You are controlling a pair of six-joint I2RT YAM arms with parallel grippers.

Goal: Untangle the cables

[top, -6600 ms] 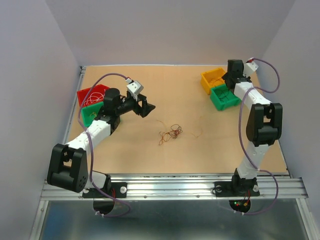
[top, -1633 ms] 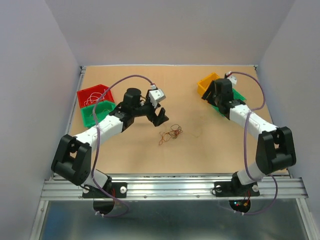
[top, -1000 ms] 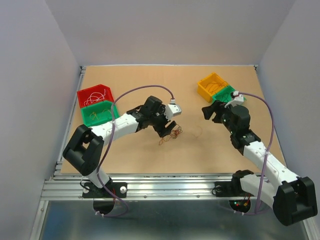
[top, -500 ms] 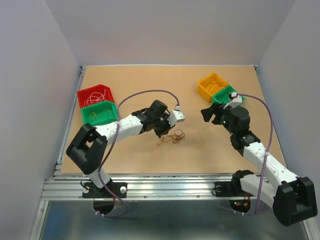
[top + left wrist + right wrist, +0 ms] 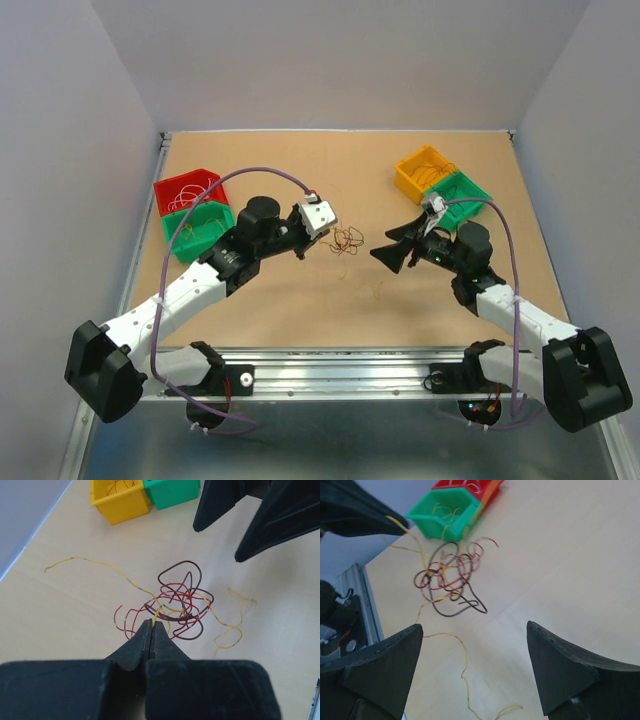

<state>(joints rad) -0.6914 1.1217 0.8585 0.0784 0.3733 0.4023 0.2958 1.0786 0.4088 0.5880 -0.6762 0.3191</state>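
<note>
The left pincer [image 5: 152,629] is clenched on one yellow strand [image 5: 156,614] of the cables [image 5: 177,605], a small knot mid-counter [image 5: 300,310] between the two arms, presumably to anchor it for a pull. The right pincer [image 5: 474,630] stands released, jaws wide and facing the knot (a likely approach for a second strand). The crossings inside the knot are too fine to read, and it hangs above the counter.

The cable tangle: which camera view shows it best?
The left wrist view: the cable tangle appears close and sharp, and the shut left gripper pinches a yellow strand. The right wrist view shows it slightly blurred. The top view shows only a tiny knot.
</note>
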